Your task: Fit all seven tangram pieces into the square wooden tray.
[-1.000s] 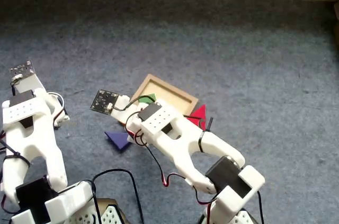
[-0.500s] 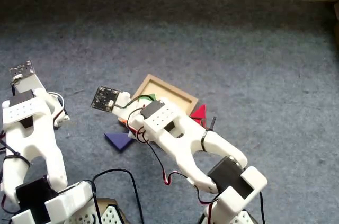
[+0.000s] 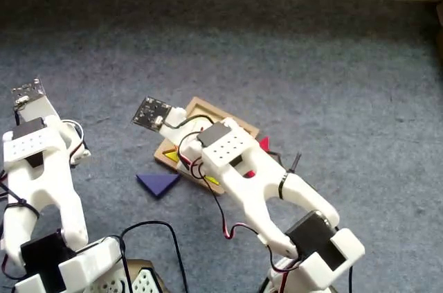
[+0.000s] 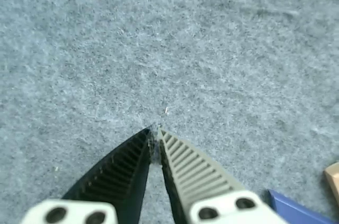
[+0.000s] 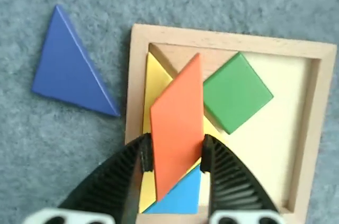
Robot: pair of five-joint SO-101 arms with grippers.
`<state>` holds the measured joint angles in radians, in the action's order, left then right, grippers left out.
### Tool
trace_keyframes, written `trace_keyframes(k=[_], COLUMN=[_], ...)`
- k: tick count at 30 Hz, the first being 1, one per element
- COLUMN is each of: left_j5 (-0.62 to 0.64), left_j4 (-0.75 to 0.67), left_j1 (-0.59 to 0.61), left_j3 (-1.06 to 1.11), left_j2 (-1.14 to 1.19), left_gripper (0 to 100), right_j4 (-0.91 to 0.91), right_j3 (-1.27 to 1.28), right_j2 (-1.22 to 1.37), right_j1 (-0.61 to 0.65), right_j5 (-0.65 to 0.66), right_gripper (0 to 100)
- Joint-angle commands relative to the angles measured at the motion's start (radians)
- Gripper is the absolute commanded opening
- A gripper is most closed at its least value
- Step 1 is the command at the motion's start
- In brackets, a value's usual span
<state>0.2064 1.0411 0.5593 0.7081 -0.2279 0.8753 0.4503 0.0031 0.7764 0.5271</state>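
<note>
Right gripper (image 5: pixel 176 155) pinches the orange piece (image 5: pixel 177 113) above the tray (image 5: pixel 222 37); left gripper (image 4: pixel 155 140), apart from the tray, is closed and empty.

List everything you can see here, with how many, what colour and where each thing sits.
wooden tray: one, light wood, on the carpet under the right arm
orange parallelogram: one, orange, over the tray, overlapping the yellow triangle
yellow triangle: one, yellow, in the tray, partly covered
green square: one, green, in the tray
light blue triangle: one, light blue, in the tray
dark blue triangle: one, dark blue, on the carpet outside the tray
red piece: one, red, beside the tray, mostly hidden by the arm
carpet: one, grey-blue, under everything
left end effector: one, shut, over bare carpet
right end effector: one, shut on the orange parallelogram
</note>
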Motion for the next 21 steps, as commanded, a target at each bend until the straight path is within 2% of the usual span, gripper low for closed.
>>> trace_keyframes(k=[1,5,9,14,21], left_j5=[-0.008,-0.008,-0.008,-0.008,-0.008], left_j4=[-0.014,-0.014,-0.014,-0.014,-0.014], left_j1=[0.012,0.012,0.012,0.012,0.012], left_j3=[-0.004,-0.004,-0.004,-0.004,-0.004], left_j2=[-0.035,-0.035,-0.035,-0.035,-0.035], left_gripper=[1,1,1,1,1], right_j4=[0.012,0.015,0.074,0.13,0.058], right_j3=[-0.015,-0.015,-0.016,-0.015,0.004], right_j2=[-0.067,-0.07,-0.068,-0.065,-0.061], right_j1=[-0.061,-0.11,-0.108,-0.041,0.036], right_j5=[-0.081,-0.152,-0.207,-0.252,-0.25], right_gripper=[9.4,9.4,9.4,9.4,9.8])
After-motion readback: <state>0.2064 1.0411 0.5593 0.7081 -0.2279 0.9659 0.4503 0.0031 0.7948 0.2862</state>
